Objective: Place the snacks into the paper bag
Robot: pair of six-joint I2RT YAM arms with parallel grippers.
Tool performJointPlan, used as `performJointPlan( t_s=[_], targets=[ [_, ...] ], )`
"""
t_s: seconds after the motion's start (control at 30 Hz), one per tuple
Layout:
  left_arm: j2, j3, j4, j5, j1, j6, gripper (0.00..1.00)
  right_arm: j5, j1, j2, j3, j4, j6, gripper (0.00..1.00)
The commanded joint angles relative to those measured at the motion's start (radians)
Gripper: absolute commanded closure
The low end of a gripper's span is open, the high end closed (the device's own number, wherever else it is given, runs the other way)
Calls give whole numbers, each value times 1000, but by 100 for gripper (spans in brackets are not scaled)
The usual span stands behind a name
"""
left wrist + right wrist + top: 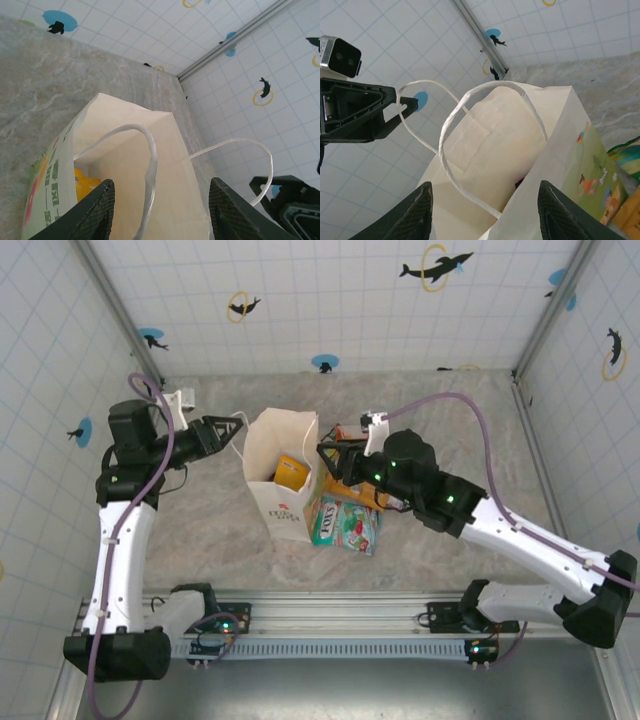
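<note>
The white paper bag [281,475] stands upright mid-table with its mouth open, and a yellow-orange snack [291,472] lies inside it. My left gripper [232,428] sits at the bag's left rim. In the left wrist view this gripper [161,187] is open, and a thin white handle [150,160] runs loosely between its fingers. My right gripper [328,462] is at the bag's right rim. In the right wrist view it [485,186] is open astride the bag's near wall [555,165] and holds nothing. A teal snack [345,525] lies flat on the table beside the bag. An orange snack [350,490] lies under my right wrist.
The tiled walls close the table at the back and on both sides. Open grey tabletop [460,430] stretches to the back right and to the left of the bag. My two arms face each other across the bag's mouth.
</note>
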Motion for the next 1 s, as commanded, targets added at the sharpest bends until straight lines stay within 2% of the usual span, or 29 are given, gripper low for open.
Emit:
performJointPlan(
  t_s=[0.0,0.4,0.57,0.73,0.83,0.93,0.97],
  targets=[
    [12,36,-25,34,-1,31,50,-143,-31,29,3,128,62,43],
    [66,80,-53,31,-1,76,72,-312,-120,173,81,271,134,44],
    [87,113,-62,33,0,94,74,-357,-146,211,114,316,152,45],
    [97,107,-34,47,-1,84,84,-392,-166,253,160,309,159,46],
    [92,108,-33,41,-1,89,89,-399,-175,265,177,309,166,52],
    [88,109,-27,35,-1,95,100,-403,-178,266,194,303,161,65],
    [89,108,-26,32,-1,96,100,-408,-177,268,204,296,156,70]
  ],
)
